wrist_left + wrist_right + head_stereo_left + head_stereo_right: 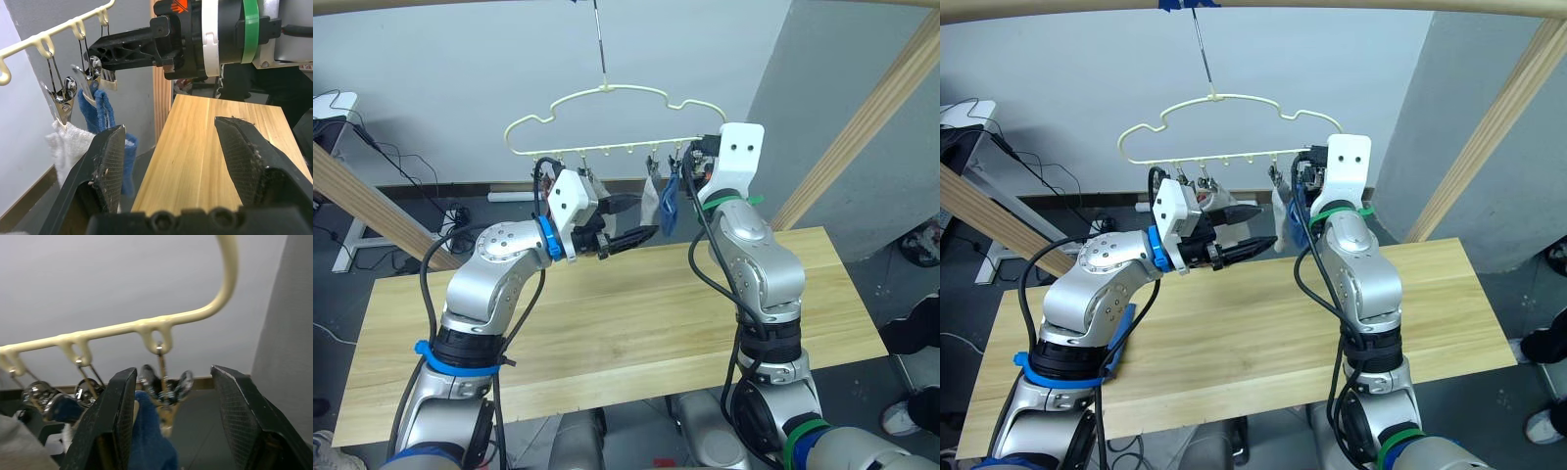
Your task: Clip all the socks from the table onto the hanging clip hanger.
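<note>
The pale yellow clip hanger (pixel 607 90) hangs by its hook from the top pole, above the far edge of the table (pixel 607 323). Two socks hang from clips at its right end: a light grey one (pixel 650 201) and a blue one (pixel 669 208). My right gripper (pixel 173 372) is raised to that end and open, its fingers either side of a metal clip (pixel 166 387), with the blue sock (pixel 146 435) just below. My left gripper (pixel 644 217) is open and empty, pointing at the hanging socks from their left, a little short of them.
Slanted wooden frame poles stand at the right (pixel 862 127) and left (pixel 362 206). Cables and a white desk (pixel 337 103) lie beyond the table's left end. A person's shoe (pixel 901 416) is on the floor at the right.
</note>
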Robot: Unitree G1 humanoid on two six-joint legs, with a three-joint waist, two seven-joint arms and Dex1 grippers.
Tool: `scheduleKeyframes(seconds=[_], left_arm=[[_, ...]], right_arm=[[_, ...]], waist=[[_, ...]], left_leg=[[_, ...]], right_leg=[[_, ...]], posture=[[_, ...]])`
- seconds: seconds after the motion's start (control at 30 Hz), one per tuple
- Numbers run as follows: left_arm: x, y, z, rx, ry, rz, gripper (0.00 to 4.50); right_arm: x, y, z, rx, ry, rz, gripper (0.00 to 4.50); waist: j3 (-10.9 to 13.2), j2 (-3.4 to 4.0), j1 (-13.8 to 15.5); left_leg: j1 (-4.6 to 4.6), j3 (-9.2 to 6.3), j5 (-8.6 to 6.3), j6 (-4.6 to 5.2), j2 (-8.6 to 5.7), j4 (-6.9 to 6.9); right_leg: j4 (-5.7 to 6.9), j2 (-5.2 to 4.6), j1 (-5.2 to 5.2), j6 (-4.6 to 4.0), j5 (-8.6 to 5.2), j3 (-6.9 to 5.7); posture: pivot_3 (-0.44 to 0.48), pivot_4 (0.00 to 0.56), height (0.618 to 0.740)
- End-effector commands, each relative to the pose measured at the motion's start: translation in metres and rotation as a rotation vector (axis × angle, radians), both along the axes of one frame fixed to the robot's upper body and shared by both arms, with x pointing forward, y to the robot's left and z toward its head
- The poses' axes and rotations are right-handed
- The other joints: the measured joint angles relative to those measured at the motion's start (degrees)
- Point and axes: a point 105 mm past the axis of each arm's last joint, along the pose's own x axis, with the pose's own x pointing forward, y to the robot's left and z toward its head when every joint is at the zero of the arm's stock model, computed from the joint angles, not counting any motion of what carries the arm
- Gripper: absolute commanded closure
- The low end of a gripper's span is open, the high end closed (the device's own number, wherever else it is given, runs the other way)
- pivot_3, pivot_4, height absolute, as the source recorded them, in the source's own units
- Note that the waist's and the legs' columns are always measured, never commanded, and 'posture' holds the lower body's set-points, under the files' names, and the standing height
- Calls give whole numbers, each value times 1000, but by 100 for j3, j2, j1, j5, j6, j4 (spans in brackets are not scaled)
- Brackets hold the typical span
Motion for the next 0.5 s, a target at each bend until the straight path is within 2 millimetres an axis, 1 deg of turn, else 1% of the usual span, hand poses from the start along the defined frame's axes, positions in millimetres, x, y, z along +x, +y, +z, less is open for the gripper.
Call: scheduleKeyframes(seconds=[0.03, 0.5], left_arm=[[-3, -3, 11, -7, -54, -15, 1275], [-2, -4, 11, -5, -59, -19, 1275]], right_arm=[[-9, 13, 15, 75, -55, 16, 2022], [-11, 23, 14, 130, -26, 57, 2022]], waist=[[0, 0, -1], [-1, 0, -2]], left_leg=[[0, 0, 0, 0, 0, 0], [0, 0, 0, 0, 0, 4]], right_leg=[[0, 0, 0, 0, 0, 0], [4, 0, 0, 0, 0, 0]], posture=[[-242, 240, 740], [-244, 237, 740]])
